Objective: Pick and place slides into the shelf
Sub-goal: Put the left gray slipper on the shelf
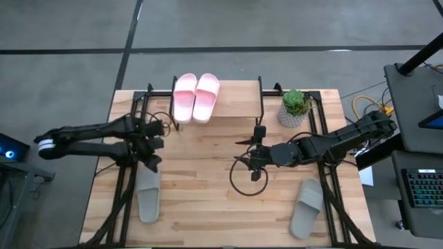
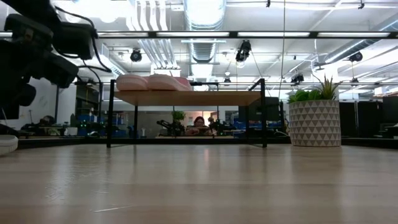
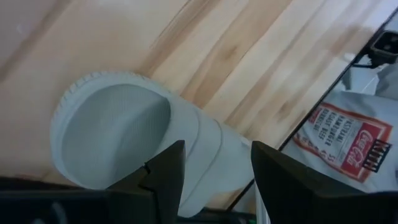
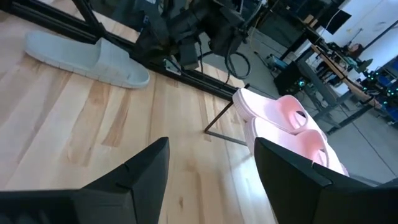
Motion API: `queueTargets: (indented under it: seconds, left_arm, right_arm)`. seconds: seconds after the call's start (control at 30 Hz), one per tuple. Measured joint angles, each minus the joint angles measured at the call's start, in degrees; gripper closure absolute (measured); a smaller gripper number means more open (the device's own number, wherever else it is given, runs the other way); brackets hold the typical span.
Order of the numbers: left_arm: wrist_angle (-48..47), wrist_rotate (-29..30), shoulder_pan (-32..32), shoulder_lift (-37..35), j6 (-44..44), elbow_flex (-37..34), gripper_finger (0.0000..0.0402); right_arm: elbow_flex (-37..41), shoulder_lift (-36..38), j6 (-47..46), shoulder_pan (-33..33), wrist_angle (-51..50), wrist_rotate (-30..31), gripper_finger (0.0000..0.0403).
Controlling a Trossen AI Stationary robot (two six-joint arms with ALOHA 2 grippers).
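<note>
1. pink slides [image 1: 196, 97] lie side by side on the shelf [image 1: 235, 104].
2. left gripper [image 1: 154, 149], fingers apart, hovers over a grey slide [image 1: 148, 195] near the shelf.
3. right gripper [image 1: 250, 153], fingers apart, empty, before the shelf.

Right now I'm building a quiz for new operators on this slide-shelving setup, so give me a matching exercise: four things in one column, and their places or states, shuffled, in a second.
Column one
1. pink slides
2. grey slide on the left
3. potted plant
4. right end effector

Column two
A. open, over the middle of the table
B. side by side on top of the shelf
C. on the tabletop right of the shelf
D. flat on the tabletop, under the open left end effector

Pairs: 1-B, 2-D, 3-C, 4-A
</note>
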State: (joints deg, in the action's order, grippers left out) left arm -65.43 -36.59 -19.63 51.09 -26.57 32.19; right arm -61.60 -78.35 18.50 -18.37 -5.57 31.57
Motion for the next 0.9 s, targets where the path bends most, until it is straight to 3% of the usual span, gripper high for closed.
queueTargets:
  seconds: [0.47, 0.9]
  left_arm:
    - [2.79, 2.81, 1.02, 12.24, 1.65, 0.06, 0.0233]
    - [3.48, 0.32, 1.4, 19.65, 1.73, 0.06, 0.0233]
  right_arm:
    - [0.01, 0.02, 2.14, 0.0, -0.7, 0.0, 0.0177]
    - [0.01, 0.0, 2.14, 0.0, -2.99, 0.02, 0.0177]
